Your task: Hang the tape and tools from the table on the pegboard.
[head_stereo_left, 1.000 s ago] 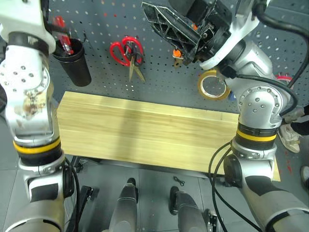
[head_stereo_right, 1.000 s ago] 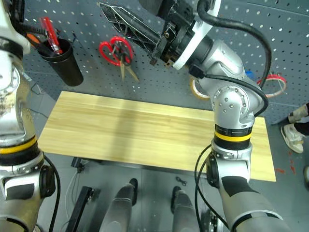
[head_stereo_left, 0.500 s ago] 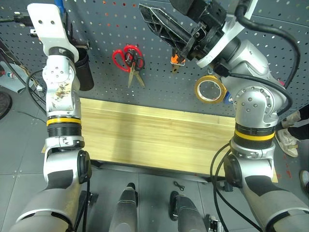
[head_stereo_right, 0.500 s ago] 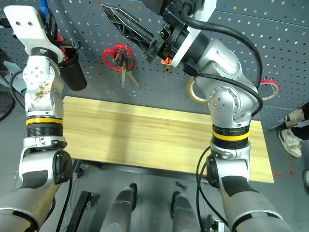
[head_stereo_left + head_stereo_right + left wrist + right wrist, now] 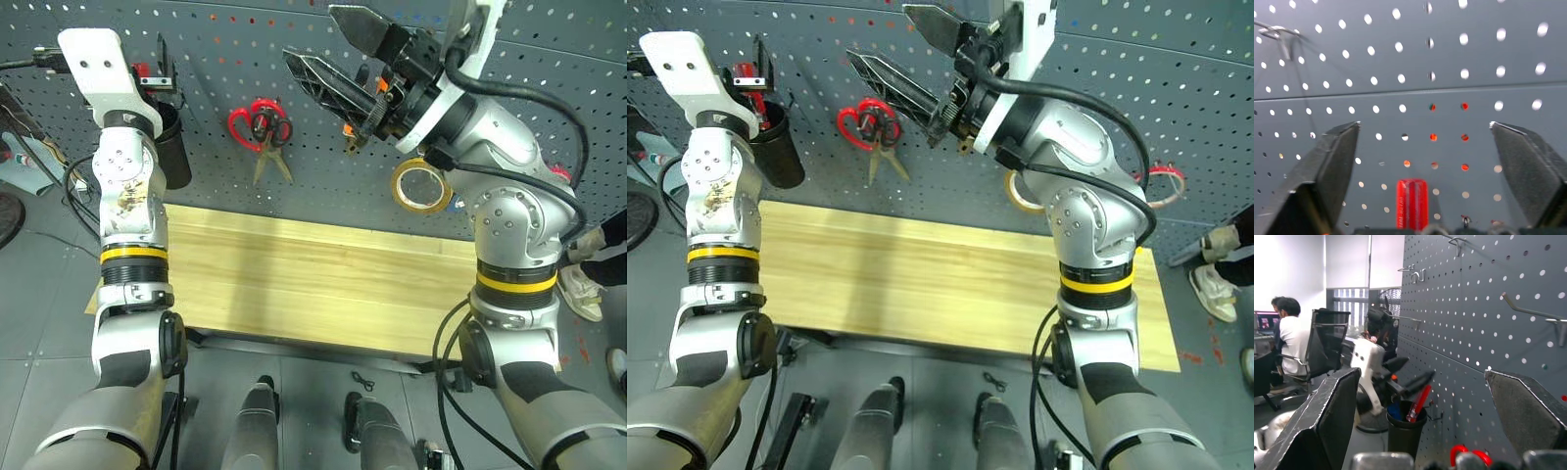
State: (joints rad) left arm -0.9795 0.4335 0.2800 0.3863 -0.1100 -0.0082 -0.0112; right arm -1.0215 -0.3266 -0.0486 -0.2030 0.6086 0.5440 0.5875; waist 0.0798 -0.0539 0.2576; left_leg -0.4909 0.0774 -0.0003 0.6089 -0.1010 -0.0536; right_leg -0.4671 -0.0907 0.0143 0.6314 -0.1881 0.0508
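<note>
Up at the pegboard (image 5: 549,117), both grippers gape wide and empty: left gripper (image 5: 1435,161) above a red handle (image 5: 1411,204), right gripper (image 5: 338,54) beside red-handled scissors (image 5: 262,127).

table (image 5: 294,274) of light yellowish wood planks, long, set just below pegboard (image 5: 225,59), red-handled scissors (image 5: 263,132), yellow tape roll (image 5: 421,188), black cup (image 5: 172,147) hung on pegboard

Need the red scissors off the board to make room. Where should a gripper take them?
The red scissors hang by their handle loops, blades down and slightly spread. Probably grip the blades just under the pivot, coming straight at the pegboard, so the loops can lift off.
</note>
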